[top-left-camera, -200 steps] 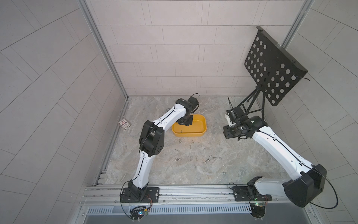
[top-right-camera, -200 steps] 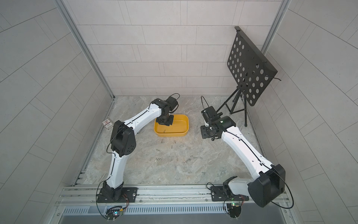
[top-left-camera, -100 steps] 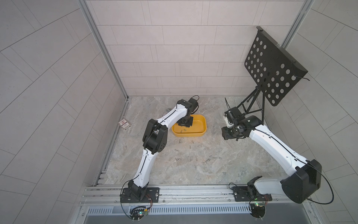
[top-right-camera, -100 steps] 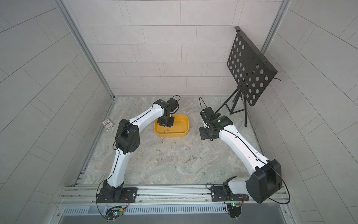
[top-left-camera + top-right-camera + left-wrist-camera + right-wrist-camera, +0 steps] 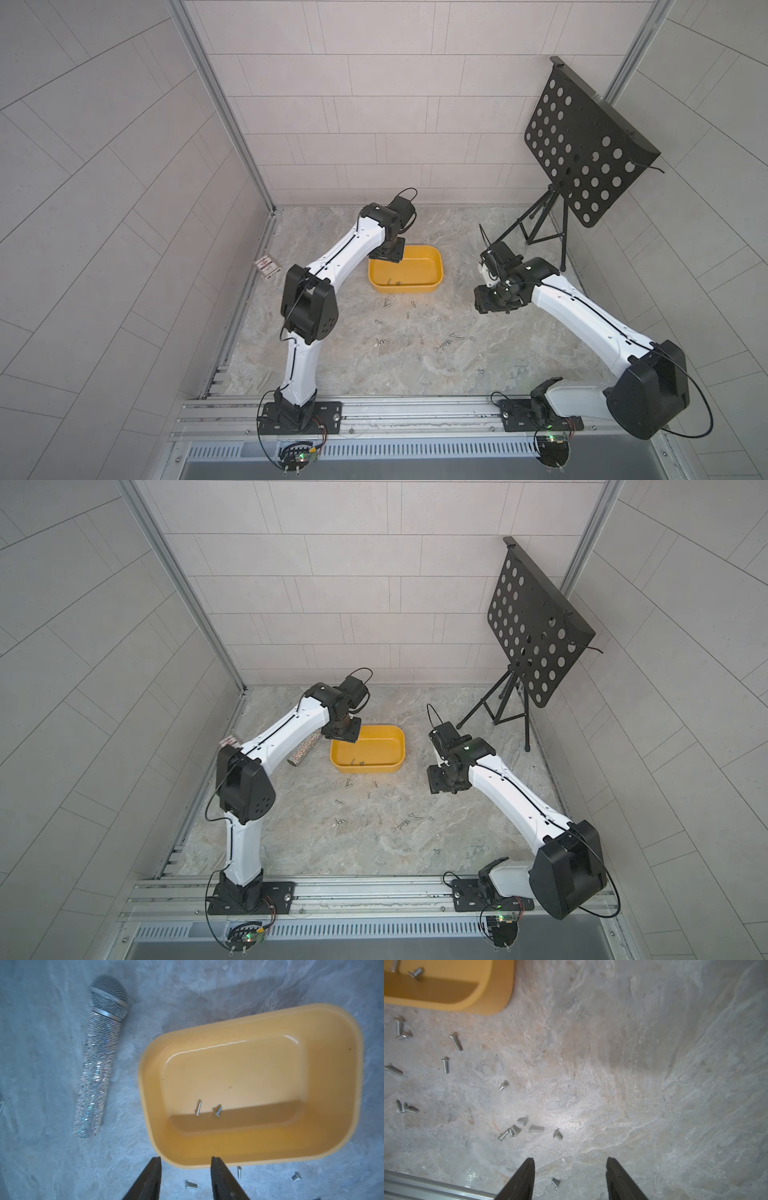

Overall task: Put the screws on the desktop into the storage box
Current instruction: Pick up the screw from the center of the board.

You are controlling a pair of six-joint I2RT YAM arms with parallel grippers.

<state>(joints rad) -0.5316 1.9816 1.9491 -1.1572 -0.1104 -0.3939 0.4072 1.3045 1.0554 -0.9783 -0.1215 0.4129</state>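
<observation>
Across the marble-patterned desktop [image 5: 415, 365], the job stood barely begun. The yellow storage box [image 5: 403, 287] sat at 12 o'clock from the desktop's middle. Only two of the screws [image 5: 198, 1107] lay on its floor, near the wall closest to my bases.

My left gripper [image 5: 186, 1159] hung over the box's 9 o'clock end, jaws parted and nothing between them. By my reading that was a drop just made. My right gripper [image 5: 570, 1159] hovered over bare marble at 3 o'clock from the box and well apart from it, jaws likewise apart and empty.

Well over a dozen screws lay loose on the desktop [image 5: 446, 343], strewn from just beside the box's 6 o'clock wall out toward 5 o'clock. A few lay in touching clusters, which I judged harder to pinch one at a time.

Around the work, a black perforated music stand [image 5: 590, 145] rose at 2 o'clock, its tripod feet well clear of the scatter. A glittery microphone [image 5: 97, 1064] lay near the box at its 9 o'clock. A small red-and-white card box [image 5: 266, 266] sat against the wall rail farther out at 9 o'clock. Nothing stood between the loose screws and the box.
</observation>
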